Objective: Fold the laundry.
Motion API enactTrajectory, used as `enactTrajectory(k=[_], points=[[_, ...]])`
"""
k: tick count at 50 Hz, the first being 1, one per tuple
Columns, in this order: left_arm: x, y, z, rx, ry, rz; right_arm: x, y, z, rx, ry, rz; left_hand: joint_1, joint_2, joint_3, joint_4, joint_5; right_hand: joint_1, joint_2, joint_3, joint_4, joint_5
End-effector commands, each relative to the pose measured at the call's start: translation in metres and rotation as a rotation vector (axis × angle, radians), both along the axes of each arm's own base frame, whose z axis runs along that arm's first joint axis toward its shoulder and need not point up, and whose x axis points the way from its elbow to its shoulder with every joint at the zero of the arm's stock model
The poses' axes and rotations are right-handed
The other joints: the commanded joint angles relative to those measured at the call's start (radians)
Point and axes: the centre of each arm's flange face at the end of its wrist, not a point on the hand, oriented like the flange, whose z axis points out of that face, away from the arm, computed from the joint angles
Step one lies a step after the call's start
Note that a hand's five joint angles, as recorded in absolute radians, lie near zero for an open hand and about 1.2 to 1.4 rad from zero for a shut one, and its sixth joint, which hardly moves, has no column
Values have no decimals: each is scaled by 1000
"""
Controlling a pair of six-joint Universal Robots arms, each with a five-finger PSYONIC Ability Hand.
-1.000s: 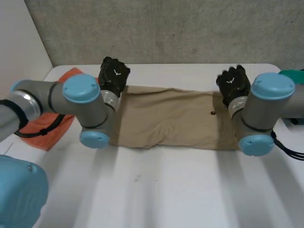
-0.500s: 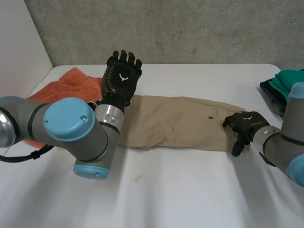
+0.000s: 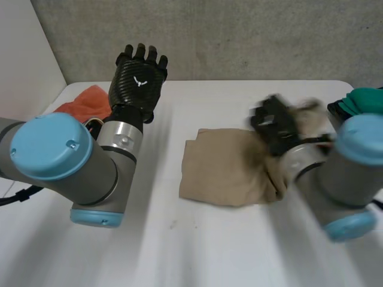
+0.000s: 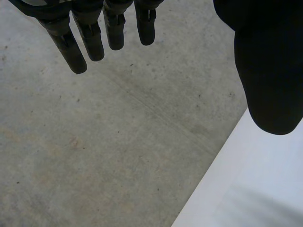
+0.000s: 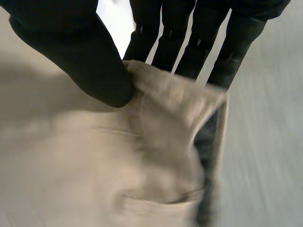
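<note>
The tan trousers (image 3: 218, 170) lie bunched in the middle of the white table (image 3: 197, 245). Their right end is lifted off the surface by my right hand (image 3: 275, 127). In the right wrist view the thumb (image 5: 75, 56) pinches a fold of the tan cloth (image 5: 142, 165) against the straight fingers (image 5: 189, 38), and a dark inner lining shows at the fold's edge. My left hand (image 3: 139, 75) is raised above the table's left half, well away from the trousers. Its fingers (image 4: 90, 38) are straight and spread, and it holds nothing.
An orange cloth (image 3: 87, 100) lies at the far left of the table behind my left arm. A green garment (image 3: 366, 100) on something dark sits at the far right edge. A grey wall (image 3: 239, 36) stands behind the table.
My right hand has shut on the trousers' right end and pulled it up and to the left, bunching the cloth. My left hand has let go, opened and risen away.
</note>
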Motion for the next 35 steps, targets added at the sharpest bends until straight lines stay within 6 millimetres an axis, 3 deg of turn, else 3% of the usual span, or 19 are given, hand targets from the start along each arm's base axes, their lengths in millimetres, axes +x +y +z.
enactTrajectory(k=[1, 2, 4, 6, 9, 10, 13, 14, 17, 19, 22, 26, 31, 35], points=[[4, 0, 1, 15, 30, 16, 65, 81, -44, 23, 47, 457, -18, -30, -37, -28, -49, 292, 231, 211, 197, 233], [4, 0, 2, 14, 31, 16, 66, 83, -48, 25, 59, 466, -18, -30, -37, -28, -49, 292, 231, 211, 197, 233], [4, -1, 3, 10, 36, 17, 67, 83, -49, 15, 68, 461, -18, -30, -37, -28, -49, -464, -524, -545, -559, -523], [4, -2, 6, 5, 44, 16, 67, 83, -47, 22, 57, 449, -18, -30, -37, -28, -49, -930, -990, -1011, -1025, -989], [2, -3, 12, 1, 80, 4, 63, 80, -32, 65, -19, 399, -18, -30, -37, -28, -49, -930, -990, -1011, -1025, -989], [1, -4, 14, 0, 97, 0, 57, 73, -11, 95, -117, 360, -18, -30, -37, -28, -49, -930, -990, -1011, -1025, -989], [-2, -8, 29, -6, 180, -25, 45, 62, 19, 199, -325, 303, -18, -30, -37, -28, -49, -930, -990, -1011, -1025, -989], [-3, -9, 31, -1, 200, -34, 37, 54, 35, 280, -471, 267, -18, -29, -36, -28, -48, -930, -990, -1011, -1025, -989], [-10, -11, 38, 35, 260, -74, 25, 41, 50, 415, -664, 219, 3, -8, -16, -7, -28, -930, -990, -1011, -1025, -989], [-16, -12, 32, 108, 276, -106, 7, 22, 56, 515, -775, 140, 12, 0, -7, 2, -19, -930, -990, -1011, -1025, -989], [-29, -7, 20, 213, 284, -159, -12, -2, 51, 595, -769, 12, 12, 0, -7, 2, -19, -930, -990, -1011, -1025, -989], [-52, 3, -4, 388, 277, -236, -13, -23, 23, 722, -675, -101, 12, 0, -7, 2, -19, -930, -990, -1011, -1025, -989], [-64, 8, -59, 593, 172, -209, -7, -38, -9, 828, -565, -176, 26, 15, 8, 16, -4, -930, -990, -1011, -1025, -989], [-58, 11, -96, 691, 96, -130, -5, -43, -37, 891, -510, -194, 44, 33, 25, 34, 14, -930, -990, -1011, -1025, -989]])
